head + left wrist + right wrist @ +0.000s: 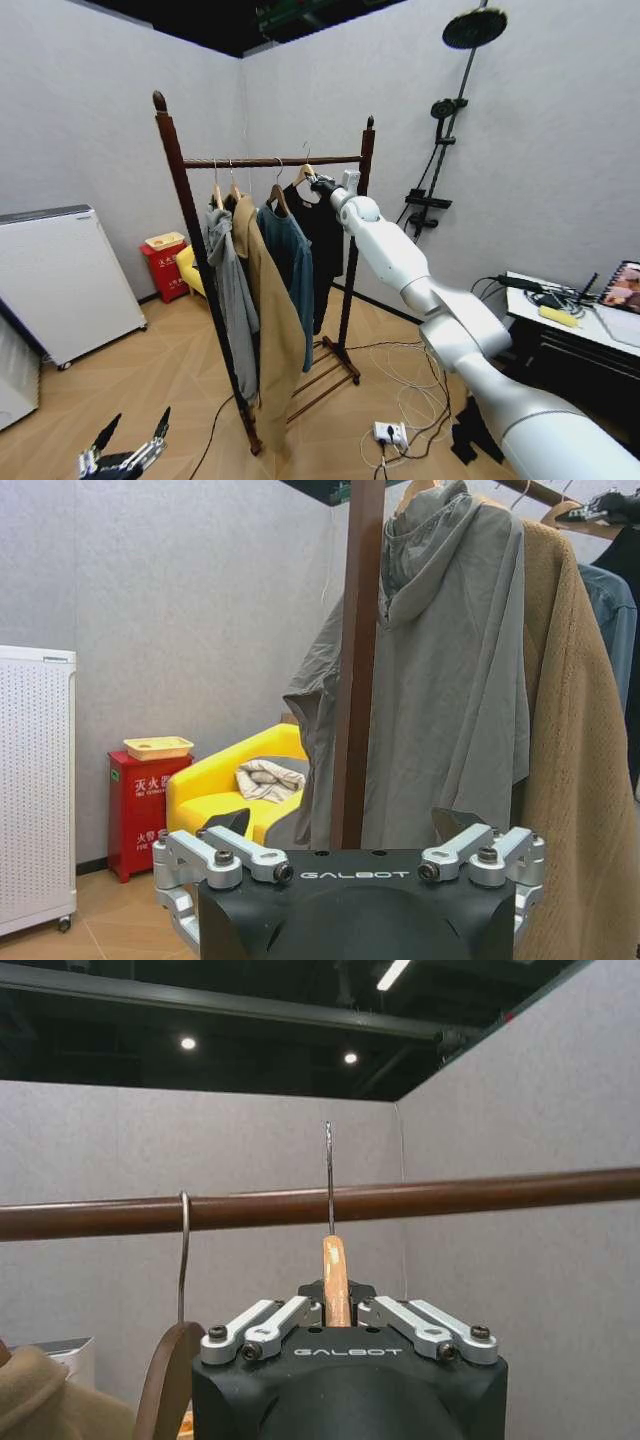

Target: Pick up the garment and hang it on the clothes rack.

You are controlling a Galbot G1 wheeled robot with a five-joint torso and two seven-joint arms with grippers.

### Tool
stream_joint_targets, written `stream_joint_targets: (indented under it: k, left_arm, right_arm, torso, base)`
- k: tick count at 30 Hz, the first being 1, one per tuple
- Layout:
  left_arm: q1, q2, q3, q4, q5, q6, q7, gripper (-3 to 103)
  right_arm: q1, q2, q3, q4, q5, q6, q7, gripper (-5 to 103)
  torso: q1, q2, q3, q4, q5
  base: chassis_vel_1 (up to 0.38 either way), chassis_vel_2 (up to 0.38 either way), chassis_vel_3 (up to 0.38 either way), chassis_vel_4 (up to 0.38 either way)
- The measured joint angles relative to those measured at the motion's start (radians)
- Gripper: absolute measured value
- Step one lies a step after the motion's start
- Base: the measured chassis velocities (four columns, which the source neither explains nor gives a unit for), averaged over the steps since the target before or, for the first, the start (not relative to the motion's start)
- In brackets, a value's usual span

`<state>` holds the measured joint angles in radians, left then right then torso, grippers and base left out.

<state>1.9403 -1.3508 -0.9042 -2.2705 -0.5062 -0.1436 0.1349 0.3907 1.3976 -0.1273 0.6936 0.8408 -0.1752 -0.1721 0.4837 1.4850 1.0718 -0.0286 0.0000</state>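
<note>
**At the rail: hanger hook against bar**

Head view: at the far right end of the clothes rack (185, 200), I have the right gripper (322, 184) extended up to the rail, clenched on the wooden hanger (303, 173) that carries the garment (322, 235). The black top hangs straight down beside the blue shirt (292, 262), just short of the right post. The left gripper (128, 452) sits low at the near left, well apart from the rack, so the right arm is the working one.

Left wrist view: the left gripper (340, 865) is released, fingers spread, facing the near post, a grey hooded top (440, 670) and the tan coat (575, 740).

Right wrist view: the right gripper (340, 1310) grips the hanger neck (335, 1280). The wire hook (329, 1175) runs vertically, crossing the horizontal rail (450, 1198) and rising above it. I cannot tell whether the hook already bears on the rail. I judge the coming move depends on the hook seating over the rail.
</note>
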Motion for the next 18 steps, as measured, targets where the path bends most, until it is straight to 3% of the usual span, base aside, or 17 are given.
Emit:
stream_joint_targets:
  k: [7, 18]
  left_arm:
    - [0.000, 0.000, 0.000, 0.000, 0.000, 0.000, 0.000, 100]
    - [0.000, 0.000, 0.000, 0.000, 0.000, 0.000, 0.000, 100]
  right_arm:
    - [-0.002, 0.002, -0.022, -0.005, 0.055, -0.057, -0.006, 10]
    - [0.038, 0.024, -0.022, -0.066, 0.024, -0.047, -0.030, 10]
  torso:
    - [0.000, 0.000, 0.000, -0.0001, 0.0000]
    - [0.000, 0.000, 0.000, 0.0000, 0.0000]
  base:
    - [0.000, 0.000, 0.000, 0.000]
    - [0.000, 0.000, 0.000, 0.000]
